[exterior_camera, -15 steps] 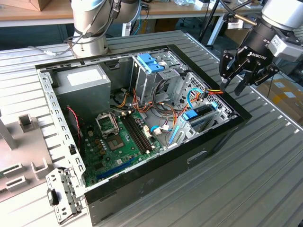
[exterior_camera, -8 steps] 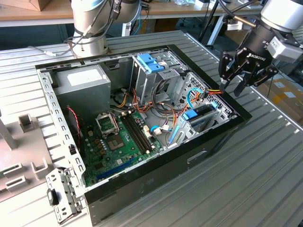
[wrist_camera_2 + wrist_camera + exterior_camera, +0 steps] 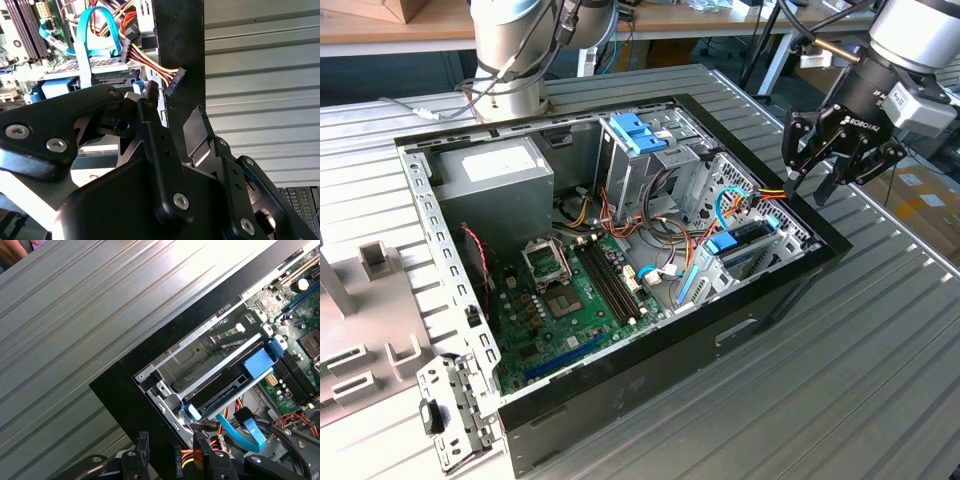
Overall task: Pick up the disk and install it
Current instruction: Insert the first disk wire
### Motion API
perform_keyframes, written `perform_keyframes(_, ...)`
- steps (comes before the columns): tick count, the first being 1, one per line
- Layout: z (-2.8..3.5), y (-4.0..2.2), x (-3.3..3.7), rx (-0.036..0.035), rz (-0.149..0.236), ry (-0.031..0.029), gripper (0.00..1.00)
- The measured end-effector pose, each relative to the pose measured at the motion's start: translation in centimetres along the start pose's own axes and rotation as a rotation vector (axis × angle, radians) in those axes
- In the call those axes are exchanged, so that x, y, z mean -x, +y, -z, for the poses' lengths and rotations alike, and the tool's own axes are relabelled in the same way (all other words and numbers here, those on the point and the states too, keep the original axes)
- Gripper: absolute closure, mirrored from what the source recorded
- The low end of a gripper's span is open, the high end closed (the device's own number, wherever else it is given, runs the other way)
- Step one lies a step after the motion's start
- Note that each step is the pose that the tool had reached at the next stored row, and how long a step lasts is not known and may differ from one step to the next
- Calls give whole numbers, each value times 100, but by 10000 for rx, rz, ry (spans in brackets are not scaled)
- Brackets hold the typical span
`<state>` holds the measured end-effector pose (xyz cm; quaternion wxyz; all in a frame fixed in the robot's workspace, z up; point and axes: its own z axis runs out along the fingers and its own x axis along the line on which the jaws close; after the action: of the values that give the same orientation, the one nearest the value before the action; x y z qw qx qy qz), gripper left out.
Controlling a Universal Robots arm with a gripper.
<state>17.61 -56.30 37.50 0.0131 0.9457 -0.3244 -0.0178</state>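
- Starting at the gripper (image 3: 817, 183): fingers spread, nothing between them, hanging just above the rim of the computer case (image 3: 650, 350) at about three o'clock in the exterior view.
- Probably poised there because the drive bay lies directly below that edge.
- In the second wrist view, bare pads (image 3: 196, 131) with open air between, plus a loose black power plug (image 3: 175, 80) on yellow and red wires close by, a detail less clear in the exterior view.
- Next inward, the disk (image 3: 225, 392): appears to sit already in its bay, lying flat in a carrier behind the blue latch (image 3: 257, 365). Hard to tell whether fully seated, since little more than its dark edge is visible.
- Same disk (image 3: 752, 238) in the exterior view near four o'clock of the case interior, just beneath the gripper, apart from it.
- In the first wrist view, an open metal slot beside the disk, also visible in the exterior view.
- Farther in, the motherboard (image 3: 575, 290) near seven o'clock.
- Farthest, the grey power-supply box (image 3: 500, 170) at eleven o'clock, and the arm base (image 3: 510, 60) behind the case.
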Motion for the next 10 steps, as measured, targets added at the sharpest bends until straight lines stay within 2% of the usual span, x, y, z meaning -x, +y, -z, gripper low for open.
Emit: perform_keyframes(10, -26, -84, 23, 0, -2, 0, 52)
